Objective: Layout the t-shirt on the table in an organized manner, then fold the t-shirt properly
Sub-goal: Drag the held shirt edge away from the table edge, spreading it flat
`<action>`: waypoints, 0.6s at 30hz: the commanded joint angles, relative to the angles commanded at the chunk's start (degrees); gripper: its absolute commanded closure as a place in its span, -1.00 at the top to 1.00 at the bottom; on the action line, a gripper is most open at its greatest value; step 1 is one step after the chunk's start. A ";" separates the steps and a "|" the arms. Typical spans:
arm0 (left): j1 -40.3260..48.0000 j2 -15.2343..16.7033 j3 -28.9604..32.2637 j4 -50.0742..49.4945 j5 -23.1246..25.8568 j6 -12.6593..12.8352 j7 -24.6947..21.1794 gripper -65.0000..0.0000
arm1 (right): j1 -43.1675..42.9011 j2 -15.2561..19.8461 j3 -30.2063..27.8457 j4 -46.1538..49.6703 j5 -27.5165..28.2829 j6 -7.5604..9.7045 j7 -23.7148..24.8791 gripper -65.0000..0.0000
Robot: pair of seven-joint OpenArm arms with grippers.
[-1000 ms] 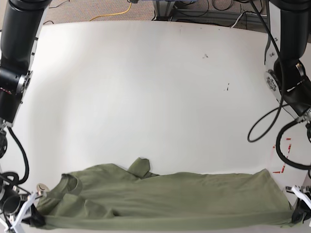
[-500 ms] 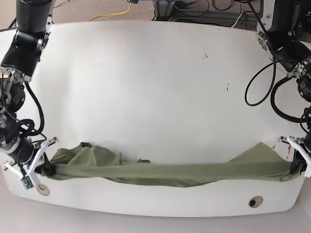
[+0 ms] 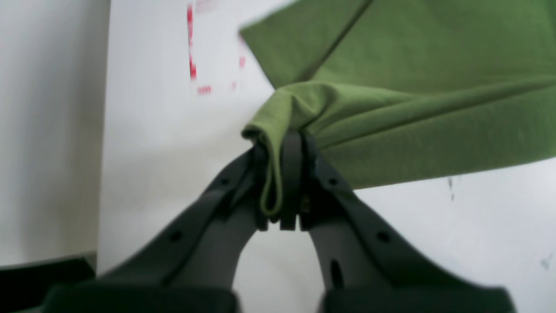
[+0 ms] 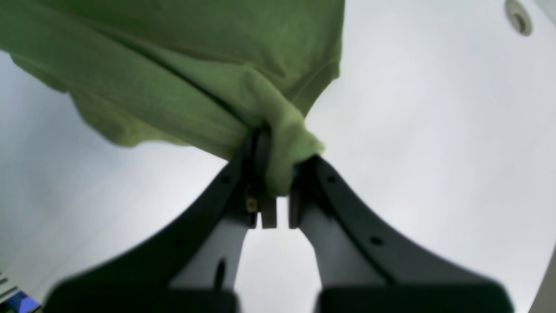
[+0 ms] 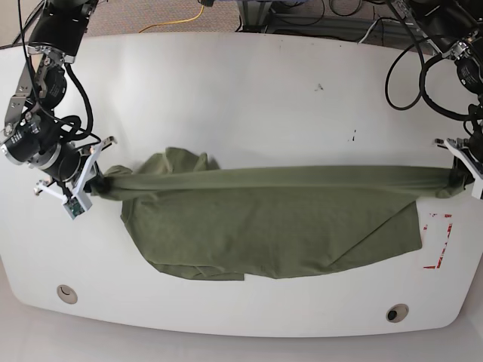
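Note:
The olive-green t-shirt (image 5: 264, 226) is stretched sideways across the white table (image 5: 241, 98). Its upper edge is pulled taut between my two grippers and the rest lies spread below toward the front edge. At the right of the base view, my left gripper (image 5: 456, 181) is shut on one end of that edge. The left wrist view shows a fold of the t-shirt (image 3: 412, 87) pinched in the left gripper (image 3: 282, 182). My right gripper (image 5: 94, 183) at the left is shut on the bunched other end. In the right wrist view, the right gripper (image 4: 271, 187) clamps a wad of the t-shirt (image 4: 195, 65).
Red tape marks (image 5: 440, 241) sit on the table just below the left gripper, also seen as red tape (image 3: 191, 56). Two round grommets (image 5: 66, 293) (image 5: 392, 312) lie near the front edge. Cables hang at the right arm base (image 5: 411, 68).
Both grippers have moved away from the front edge toward the middle of the table, dragging the t-shirt along. More of the cloth now lies spread flat.

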 joint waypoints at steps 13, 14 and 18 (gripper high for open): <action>14.07 0.00 -3.52 0.00 0.00 0.00 -0.18 -1.00 | -10.46 -0.09 0.00 2.02 0.00 0.00 0.00 -0.99; 15.12 0.00 -4.13 0.00 0.00 0.00 -0.18 -1.00 | -11.34 -0.09 0.00 2.02 0.00 0.00 0.00 -0.99; 18.55 0.00 -6.07 -0.09 0.09 0.00 -0.18 -1.00 | -14.42 -0.35 0.00 2.02 0.00 -0.18 0.00 -0.99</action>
